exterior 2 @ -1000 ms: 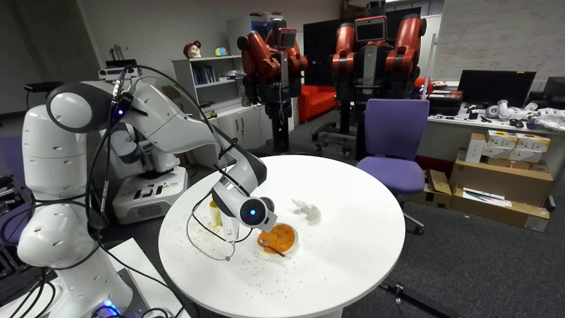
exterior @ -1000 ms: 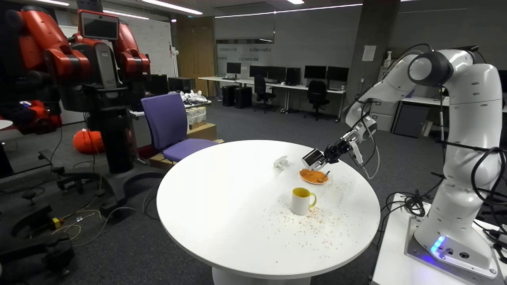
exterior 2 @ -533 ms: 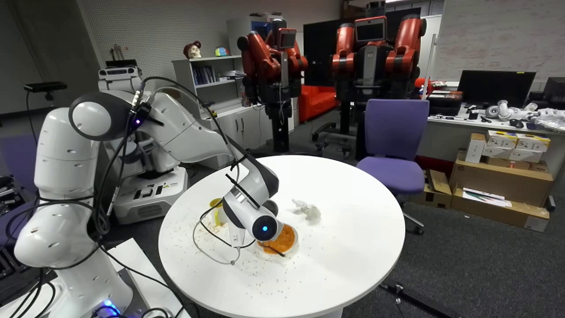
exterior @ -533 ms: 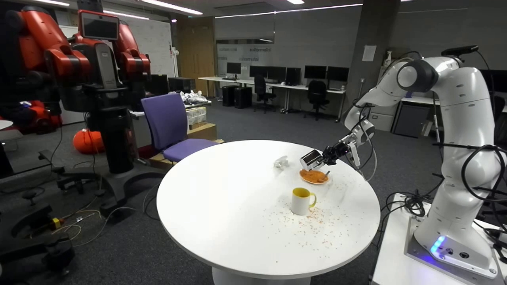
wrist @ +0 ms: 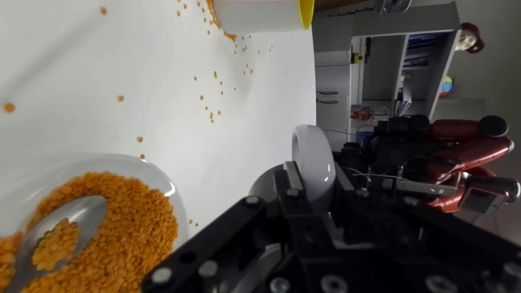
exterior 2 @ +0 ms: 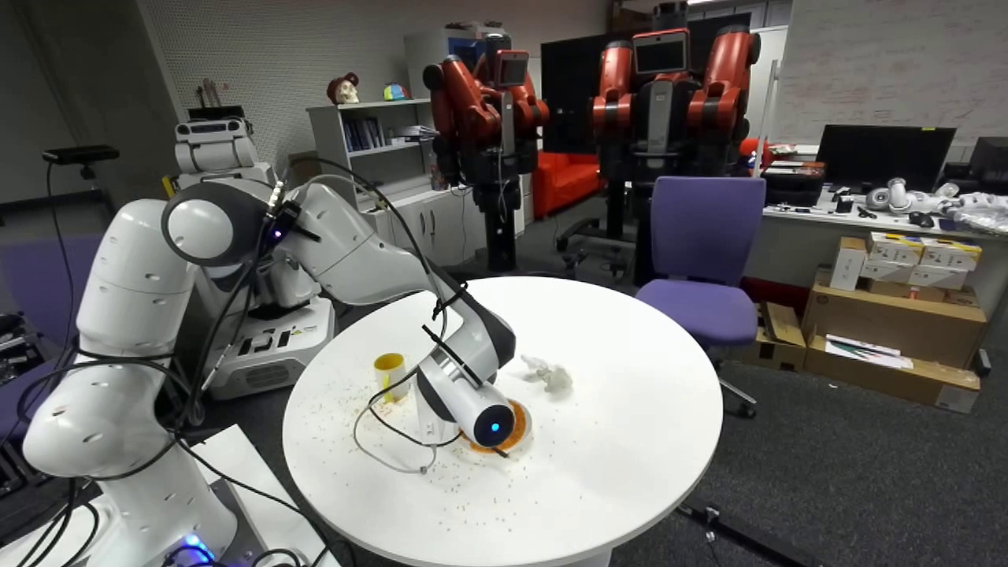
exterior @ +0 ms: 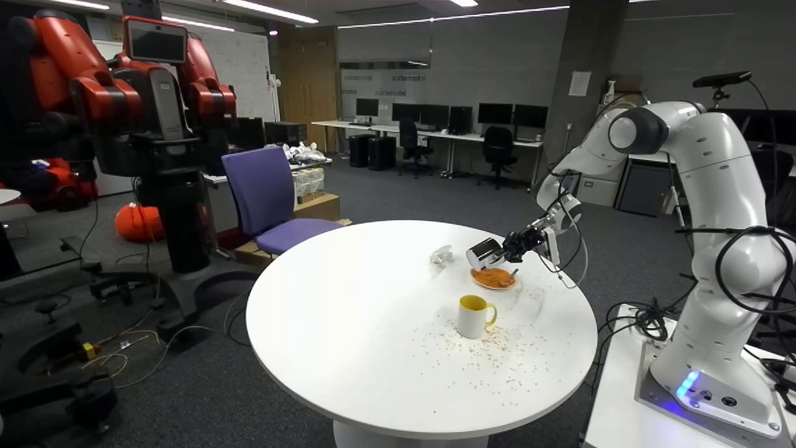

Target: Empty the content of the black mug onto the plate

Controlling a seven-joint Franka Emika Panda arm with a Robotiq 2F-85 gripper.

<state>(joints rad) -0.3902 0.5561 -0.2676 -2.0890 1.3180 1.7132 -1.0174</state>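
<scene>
The black and white mug [exterior: 482, 255] is held tilted, low over the near-left side of the plate in an exterior view; where its mouth points is hard to tell. My gripper [exterior: 506, 250] is shut on its handle. In the wrist view the pale handle [wrist: 313, 158] stands between the fingers [wrist: 318, 177], and the body is mostly hidden behind them. The plate has a white rim [wrist: 173, 191] and is full of orange lentils [wrist: 134, 228]. It lies below and left of the fingers there. In an exterior view the arm hides gripper and mug and part of the plate [exterior 2: 528, 430].
A white mug with yellow inside and handle [exterior: 471, 317] stands upright; it also shows in the wrist view [wrist: 260, 16]. A spoon [wrist: 83, 215] lies in the lentils. Crumpled whitish tissue [exterior 2: 556, 381] lies beyond the plate. Loose lentils are scattered on the white round table [exterior: 360, 311].
The arm has shifted and lowered. In an exterior view the mug has moved slightly left and down and turned a little, still in the gripper. Elsewhere the wrist now covers more of the plate.
</scene>
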